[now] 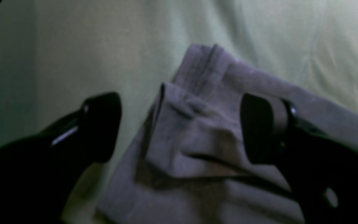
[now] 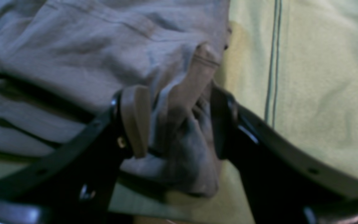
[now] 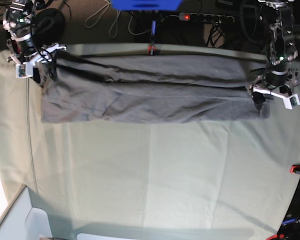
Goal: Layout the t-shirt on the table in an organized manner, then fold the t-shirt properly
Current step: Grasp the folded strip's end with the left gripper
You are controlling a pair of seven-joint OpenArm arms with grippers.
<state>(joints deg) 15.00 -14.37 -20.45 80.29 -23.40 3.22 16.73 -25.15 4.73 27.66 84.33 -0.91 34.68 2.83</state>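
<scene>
From my feeds, the t-shirt [image 3: 155,107] is matt grey cloth, soft and rumpled, its surface finely textured. I see the counter [image 3: 155,175] dressed in pale green matt cloth, lightly creased. On my 2 wrist views, the jaws look dark and mostly matt, with small shiny spots.

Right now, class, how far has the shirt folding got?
The t-shirt already lies folded over into a long, narrow strip across the table. The left gripper is open and the right gripper part open over its ends. Smoothing the rumpled ends and probably folding the strip shorter look left.
</scene>
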